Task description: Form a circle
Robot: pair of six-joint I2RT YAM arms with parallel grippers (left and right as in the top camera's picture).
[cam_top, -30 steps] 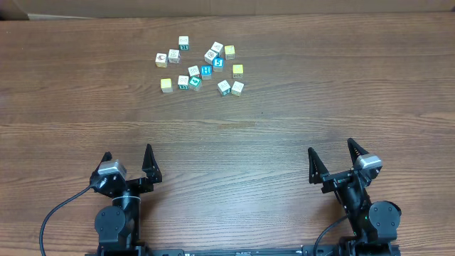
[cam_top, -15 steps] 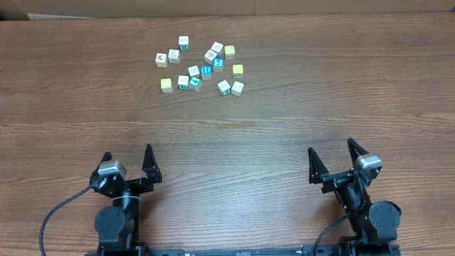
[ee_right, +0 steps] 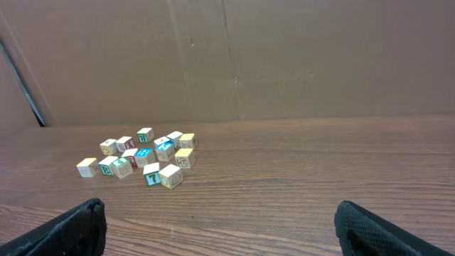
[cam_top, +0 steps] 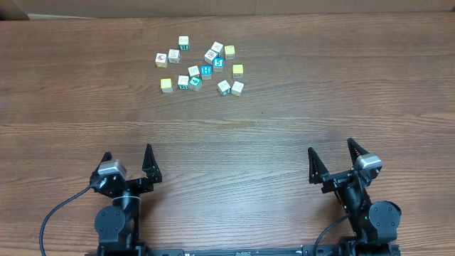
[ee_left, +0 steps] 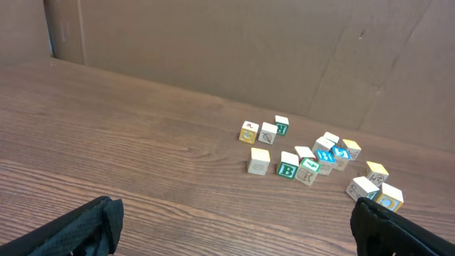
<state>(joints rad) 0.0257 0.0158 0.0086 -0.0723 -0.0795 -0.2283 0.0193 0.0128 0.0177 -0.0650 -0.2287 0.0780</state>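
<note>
The wooden bench (cam_top: pixel 355 85) fills the overhead view and carries only one loose scatter of blocks. At its near edge the two arms sit low on their bases. The left pincer (cam_top: pixel 127 152) and the right pincer (cam_top: pixel 330 146) both point toward the far side, jaws spread wide with nothing between them. In each wrist view the dark fingertips show only at the bottom corners, with bare wood between. The cubes (cam_top: pixel 206 70), a dozen or more small alphabet blocks, lie on the far side a little left of centre, well apart from both pincers. They make an irregular clump, not a ring. Several crowd together in the middle, among them two blue cubes (cam_top: pixel 219 62) close to each other. A yellow cube (cam_top: pixel 166 84) sits at the near-left fringe, and a white cube (cam_top: pixel 183 42) stands off alone at the far edge. No arc and no hollow middle can be made out. As I judge it, the task has not begun: no cube is placed, and all the work is left. An arm must reach across to the clump, and the cubes must be spread into an even ring around an open centre. The crowded middle ones likely need the most shifting.
</note>
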